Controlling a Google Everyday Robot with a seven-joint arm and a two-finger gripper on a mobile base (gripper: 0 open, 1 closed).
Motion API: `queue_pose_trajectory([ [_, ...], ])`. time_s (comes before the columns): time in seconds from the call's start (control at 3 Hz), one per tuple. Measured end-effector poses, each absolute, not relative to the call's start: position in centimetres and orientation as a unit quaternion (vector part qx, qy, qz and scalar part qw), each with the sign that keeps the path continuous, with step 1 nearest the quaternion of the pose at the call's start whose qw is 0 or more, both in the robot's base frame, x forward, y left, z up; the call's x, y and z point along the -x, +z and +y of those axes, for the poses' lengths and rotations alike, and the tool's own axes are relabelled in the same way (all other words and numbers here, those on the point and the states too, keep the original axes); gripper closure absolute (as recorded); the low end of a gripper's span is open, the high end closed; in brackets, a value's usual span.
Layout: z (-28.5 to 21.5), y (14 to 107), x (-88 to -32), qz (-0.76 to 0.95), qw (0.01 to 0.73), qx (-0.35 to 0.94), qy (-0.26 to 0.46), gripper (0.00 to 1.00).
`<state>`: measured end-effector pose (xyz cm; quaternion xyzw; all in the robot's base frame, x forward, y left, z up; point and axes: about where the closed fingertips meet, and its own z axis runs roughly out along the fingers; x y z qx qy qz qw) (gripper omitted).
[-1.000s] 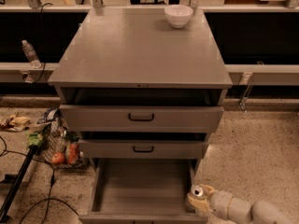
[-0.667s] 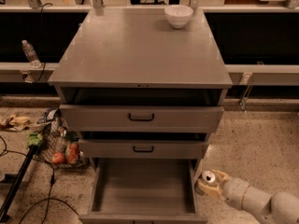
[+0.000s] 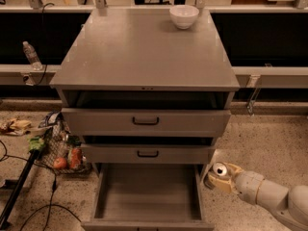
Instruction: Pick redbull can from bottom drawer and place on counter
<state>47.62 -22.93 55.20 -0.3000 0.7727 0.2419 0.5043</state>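
Note:
My gripper (image 3: pixel 222 175) is at the lower right, just outside the right wall of the bottom drawer. It is shut on the redbull can (image 3: pixel 220 170), whose silver top with pull tab faces up. The can is held above the floor, to the right of the drawer. The bottom drawer (image 3: pixel 147 196) is pulled open and its flat grey floor shows nothing in it. The counter (image 3: pixel 139 52) is the broad grey top of the cabinet, well above and to the left of the gripper.
A white bowl (image 3: pixel 184 16) stands at the counter's back edge, right of centre. The two upper drawers (image 3: pixel 146 121) with black handles are slightly open. A wire basket with produce (image 3: pixel 60 153), cables and a black pole lie on the floor at left. A water bottle (image 3: pixel 32 55) stands on the left ledge.
My gripper has lifted the can up and to the right, out past the bottom drawer's right wall, and has kept rising.

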Motion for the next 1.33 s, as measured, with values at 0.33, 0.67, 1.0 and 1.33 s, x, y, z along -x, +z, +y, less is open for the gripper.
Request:
queue_pose_trajectory([
  [0.33,-23.0,60.0,-47.3,0.762,0.520,0.316,0.223,1.00],
  [0.67,-21.4,69.0,-45.4,0.763,0.517,0.334,0.200,1.00],
  [1.0,-19.8,76.5,-44.3,0.764,0.503,0.364,0.179,1.00],
  [1.33,-16.9,84.8,-44.4,0.738,0.502,0.416,0.173,1.00],
])
